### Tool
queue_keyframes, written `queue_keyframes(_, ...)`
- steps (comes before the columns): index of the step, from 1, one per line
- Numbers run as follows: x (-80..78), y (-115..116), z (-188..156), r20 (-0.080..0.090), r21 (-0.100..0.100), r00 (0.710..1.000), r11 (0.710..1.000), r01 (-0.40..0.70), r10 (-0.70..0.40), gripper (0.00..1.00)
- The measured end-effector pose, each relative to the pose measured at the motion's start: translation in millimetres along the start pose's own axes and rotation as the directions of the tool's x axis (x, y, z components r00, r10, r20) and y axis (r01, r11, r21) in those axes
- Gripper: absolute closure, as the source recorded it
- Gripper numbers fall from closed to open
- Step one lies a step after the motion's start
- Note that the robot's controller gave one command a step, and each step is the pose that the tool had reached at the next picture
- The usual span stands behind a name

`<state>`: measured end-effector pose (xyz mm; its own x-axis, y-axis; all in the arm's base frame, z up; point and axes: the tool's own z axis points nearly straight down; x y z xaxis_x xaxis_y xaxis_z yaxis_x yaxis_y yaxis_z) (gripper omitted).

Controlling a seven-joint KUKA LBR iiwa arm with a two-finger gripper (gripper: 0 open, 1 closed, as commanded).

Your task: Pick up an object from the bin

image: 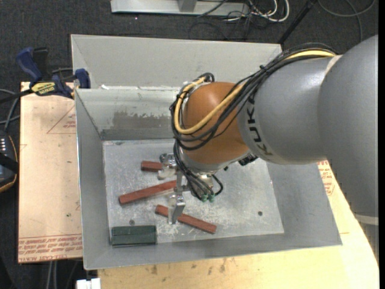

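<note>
Down on the floor of the grey metal bin (89, 179): the gripper (176, 212), tip set between the right end of a long reddish-brown stick (146, 193) and the left end of a lower stick (194, 222) of the same colour, touching or nearly so. Cannot tell whether spread or closed; nothing seen clamped in it. Just above, the orange wrist cover (210, 122) and looped cables, then the grey arm (313, 113) from the right. Farther out, a shorter third stick (151, 167) toward the back and a dark green block (133, 235) at the front left, well apart from the tool. Judged to be at the settling-in step, no pick made yet. Next move likely to call for straddling one stick across its narrow width, closing firmly, then lifting straight up clear of its neighbours.
</note>
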<state>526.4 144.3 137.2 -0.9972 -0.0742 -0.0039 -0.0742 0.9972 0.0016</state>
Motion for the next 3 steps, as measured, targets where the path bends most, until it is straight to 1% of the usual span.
queue_keyframes(1,-55.7,21,59,0.02,-0.004,0.993,0.994,0.112,-0.112,1.0)
queue_keyframes(2,-55.7,21,59,0.02,-0.004,0.993,0.994,0.112,-0.112,1.0)
queue_keyframes(3,-46.2,6,-133,-0.004,0.0,0.991,0.991,0.135,-0.135,1.0)
